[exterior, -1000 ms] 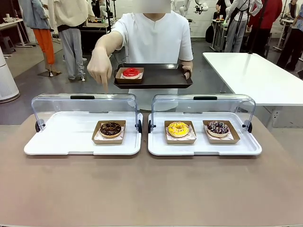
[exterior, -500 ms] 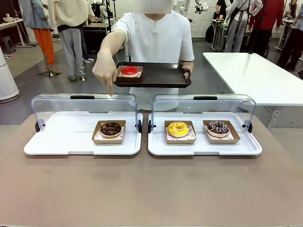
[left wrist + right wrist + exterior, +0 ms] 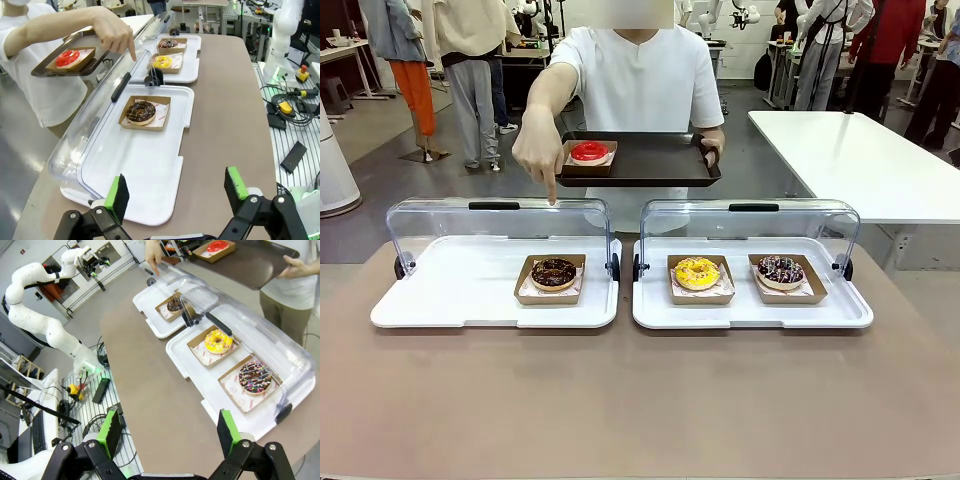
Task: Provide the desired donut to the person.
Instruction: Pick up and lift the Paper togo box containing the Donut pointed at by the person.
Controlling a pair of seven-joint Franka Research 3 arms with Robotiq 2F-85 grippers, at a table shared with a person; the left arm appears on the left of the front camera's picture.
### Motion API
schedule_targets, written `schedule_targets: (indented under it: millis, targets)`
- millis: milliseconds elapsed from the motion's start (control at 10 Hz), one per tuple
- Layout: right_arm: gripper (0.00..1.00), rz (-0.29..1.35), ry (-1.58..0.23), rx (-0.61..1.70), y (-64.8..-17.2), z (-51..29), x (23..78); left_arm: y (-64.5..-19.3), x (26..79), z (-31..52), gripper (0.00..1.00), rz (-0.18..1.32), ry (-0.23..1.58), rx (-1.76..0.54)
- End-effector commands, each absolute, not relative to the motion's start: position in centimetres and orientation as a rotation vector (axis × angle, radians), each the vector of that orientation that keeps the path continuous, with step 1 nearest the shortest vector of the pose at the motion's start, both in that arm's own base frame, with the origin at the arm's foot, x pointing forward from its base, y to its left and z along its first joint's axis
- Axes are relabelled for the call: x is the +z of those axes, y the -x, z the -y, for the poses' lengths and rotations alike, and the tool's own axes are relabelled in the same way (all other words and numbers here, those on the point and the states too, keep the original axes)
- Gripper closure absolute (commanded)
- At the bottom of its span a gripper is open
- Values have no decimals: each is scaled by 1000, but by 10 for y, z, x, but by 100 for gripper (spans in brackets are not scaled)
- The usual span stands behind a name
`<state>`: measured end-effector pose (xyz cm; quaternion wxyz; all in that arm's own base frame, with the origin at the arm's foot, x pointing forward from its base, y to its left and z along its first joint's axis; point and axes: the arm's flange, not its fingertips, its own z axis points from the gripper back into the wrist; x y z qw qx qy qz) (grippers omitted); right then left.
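Observation:
The person (image 3: 640, 80) stands at the far side, one hand (image 3: 542, 150) pointing a finger down over the left case. Under that finger lies a chocolate donut (image 3: 553, 272) (image 3: 140, 111) (image 3: 174, 306) in a cardboard tray. The right case holds a yellow donut (image 3: 697, 272) (image 3: 162, 61) (image 3: 218, 341) and a sprinkled donut (image 3: 780, 269) (image 3: 168, 43) (image 3: 255, 376). The person's dark tray (image 3: 660, 165) carries a red donut (image 3: 588, 152) (image 3: 67, 57) (image 3: 217, 246). My left gripper (image 3: 176, 192) is open above the left case's near end. My right gripper (image 3: 167, 432) is open, high over the table's right end.
Both white display trays (image 3: 450, 300) (image 3: 850, 310) have clear lids (image 3: 500, 225) (image 3: 750, 225) swung back toward the person. The brown tabletop (image 3: 640, 400) lies in front of them. A white table (image 3: 860, 160) stands at the back right. Cables and a rack (image 3: 287, 115) lie beside the table.
The person's pointing hand has shifted slightly right and settled with its fingertip at the left lid's top edge. The held tray moved slightly left. Nothing else moved.

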<state>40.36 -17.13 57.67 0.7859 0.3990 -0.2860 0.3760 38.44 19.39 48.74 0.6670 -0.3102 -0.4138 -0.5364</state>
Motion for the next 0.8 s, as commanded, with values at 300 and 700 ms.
schedule_targets:
  millis: [300, 700]
  targets:
    - [0, 622, -867, 814, -403, 170, 576, -382, 563, -25, 0, 550, 444, -1644]
    - [0, 622, -867, 814, -403, 170, 576, -430, 503, 89, 0, 132, 328, -1720]
